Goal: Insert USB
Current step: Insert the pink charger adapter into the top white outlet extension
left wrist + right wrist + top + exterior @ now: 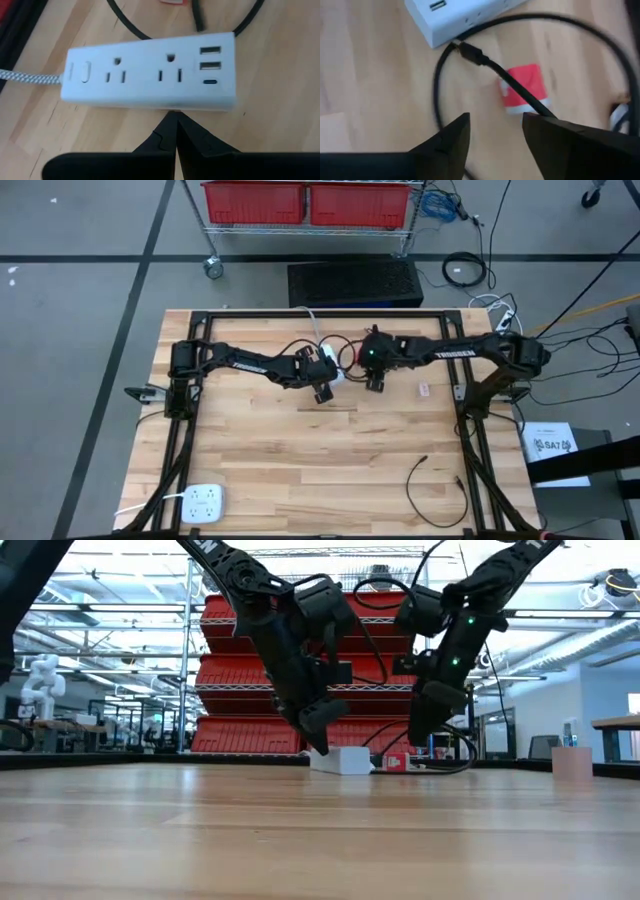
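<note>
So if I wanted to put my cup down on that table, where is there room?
The wide middle of the wooden table, between the white outlet block and the loose black cable, is bare. It is crowded at the far side, where both arms meet over the white power strip.

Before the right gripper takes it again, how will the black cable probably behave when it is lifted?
Probably floppy: the black cable lies in a loose curved loop on the wood, so it should sag and swing. Its plug end looks short and stiff, likely the better place to hold. It seems light; a pull may also drag the power strip beside it. The right gripper hangs open above.
</note>
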`<act>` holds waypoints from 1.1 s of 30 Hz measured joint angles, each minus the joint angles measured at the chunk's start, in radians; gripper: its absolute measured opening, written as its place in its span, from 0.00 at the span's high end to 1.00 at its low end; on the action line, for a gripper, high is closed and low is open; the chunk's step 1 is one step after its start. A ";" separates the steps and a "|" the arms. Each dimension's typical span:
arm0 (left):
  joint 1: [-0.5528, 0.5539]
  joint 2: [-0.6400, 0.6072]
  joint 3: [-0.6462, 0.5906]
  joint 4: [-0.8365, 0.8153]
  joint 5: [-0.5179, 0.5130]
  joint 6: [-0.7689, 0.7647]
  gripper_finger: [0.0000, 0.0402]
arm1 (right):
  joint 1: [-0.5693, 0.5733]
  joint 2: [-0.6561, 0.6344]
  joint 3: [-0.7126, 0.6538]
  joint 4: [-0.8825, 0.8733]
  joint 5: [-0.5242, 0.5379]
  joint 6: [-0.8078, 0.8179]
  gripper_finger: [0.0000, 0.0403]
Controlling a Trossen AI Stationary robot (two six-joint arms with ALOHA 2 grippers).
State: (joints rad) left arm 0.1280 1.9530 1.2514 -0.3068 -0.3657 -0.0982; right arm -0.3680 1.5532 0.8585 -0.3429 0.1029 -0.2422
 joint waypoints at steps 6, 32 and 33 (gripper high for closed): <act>0.000 0.000 0.000 0.017 0.030 0.000 0.98 | -0.074 0.017 0.000 0.080 -0.088 -0.116 0.48; -0.016 -0.002 0.001 0.013 0.043 0.002 0.98 | -0.073 0.281 0.267 -0.184 -0.164 -0.113 0.70; -0.021 -0.002 0.001 0.016 0.043 0.001 0.98 | -0.066 0.265 0.269 -0.183 -0.165 -0.095 0.70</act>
State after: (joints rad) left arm 0.1071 1.9511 1.2526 -0.2911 -0.3228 -0.0968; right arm -0.4338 1.8178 1.1273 -0.5260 -0.0622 -0.3369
